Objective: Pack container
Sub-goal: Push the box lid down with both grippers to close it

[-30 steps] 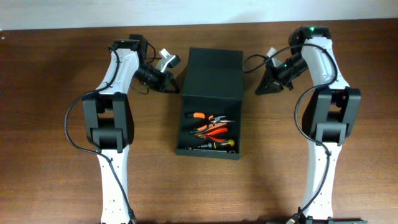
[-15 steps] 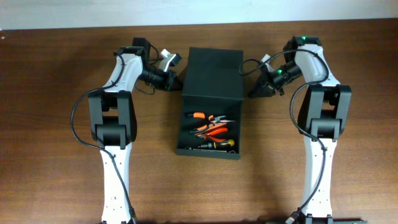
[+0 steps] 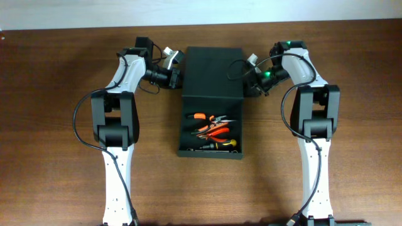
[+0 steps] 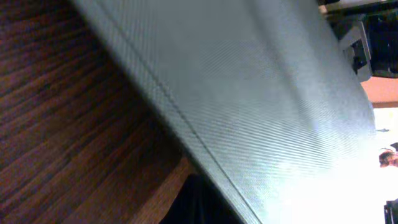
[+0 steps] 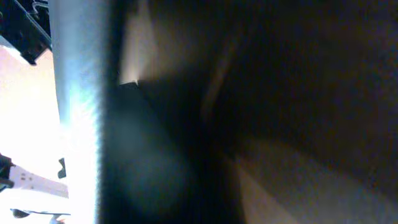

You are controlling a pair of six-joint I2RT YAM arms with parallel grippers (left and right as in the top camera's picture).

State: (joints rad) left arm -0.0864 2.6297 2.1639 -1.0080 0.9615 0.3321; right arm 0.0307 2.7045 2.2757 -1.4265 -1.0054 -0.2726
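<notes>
The container (image 3: 212, 69) is a dark green-black box in the middle of the overhead view. Its flap lid is folded back beyond the far side. The box is open and holds orange and red pliers (image 3: 212, 129) and a yellow-black screwdriver (image 3: 217, 145). My left gripper (image 3: 175, 76) is against the lid's left edge, and my right gripper (image 3: 249, 83) is against its right edge. The left wrist view shows the lid's textured surface (image 4: 261, 93), with the wooden table at the left. The right wrist view is dark and blurred, with the container's edge (image 5: 74, 124) at the left. Neither view shows the jaws clearly.
The brown wooden table (image 3: 56, 157) surrounds the box. Both arms stand at either side of it, with cables looping near the wrists. A pale wall strip runs along the table's far edge.
Both grippers have moved inward from either side and now sit at the lid's left and right edges. The box and tools have not moved.
</notes>
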